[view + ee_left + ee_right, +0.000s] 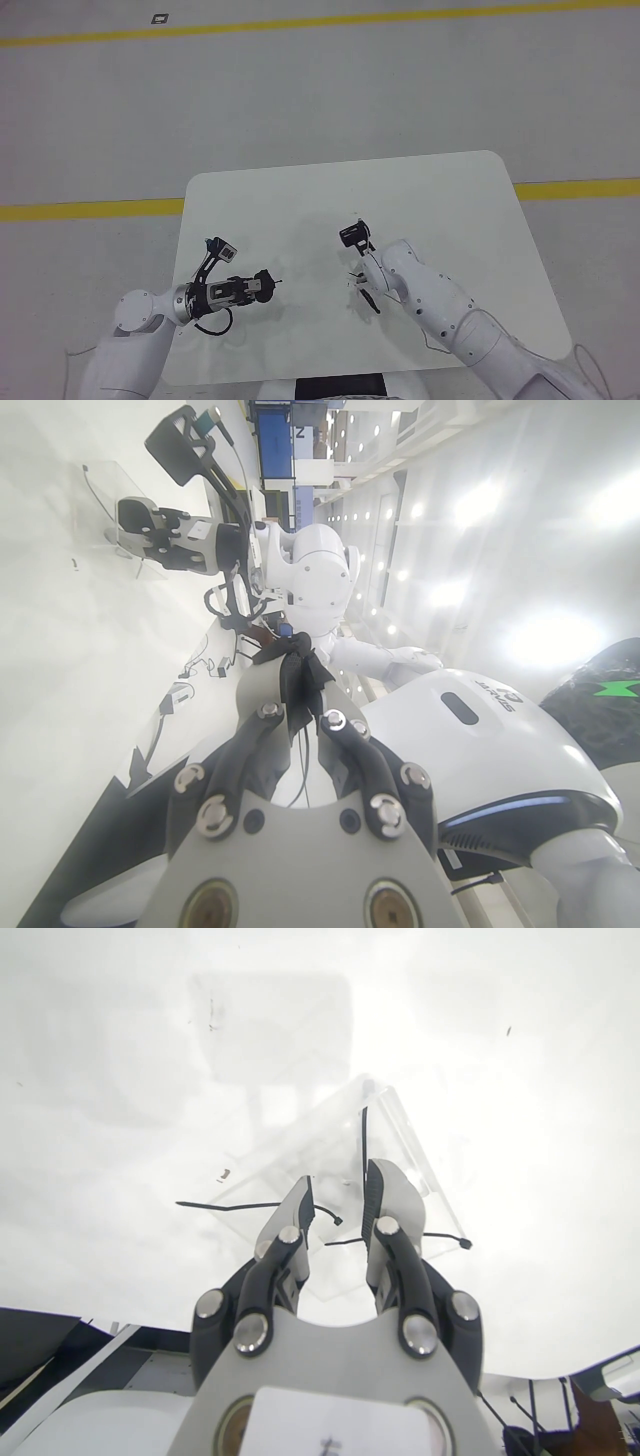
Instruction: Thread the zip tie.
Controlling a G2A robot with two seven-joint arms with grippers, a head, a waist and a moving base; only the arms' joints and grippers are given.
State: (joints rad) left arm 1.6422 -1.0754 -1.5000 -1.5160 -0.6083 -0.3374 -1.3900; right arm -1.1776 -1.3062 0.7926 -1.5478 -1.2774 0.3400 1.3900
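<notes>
I see the right gripper (340, 1173) poised just above the clear stand (410, 1148) on the desk (300, 200), its jaws spread open. Black zip ties (363, 1138) rest on that stand. The left gripper (292, 655), well apart from the stand, has its jaws clamped on a black piece (302, 685).

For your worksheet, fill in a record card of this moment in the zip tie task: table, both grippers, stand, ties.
Table: white, rounded corners
Left gripper: shut on a black item; what it is cannot be told
Right gripper: open, poised at the clear stand
Upright zip tie: black, standing against the stand
Lying zip ties: two, black, one by each right finger
Threading: no tie visibly looped
</notes>
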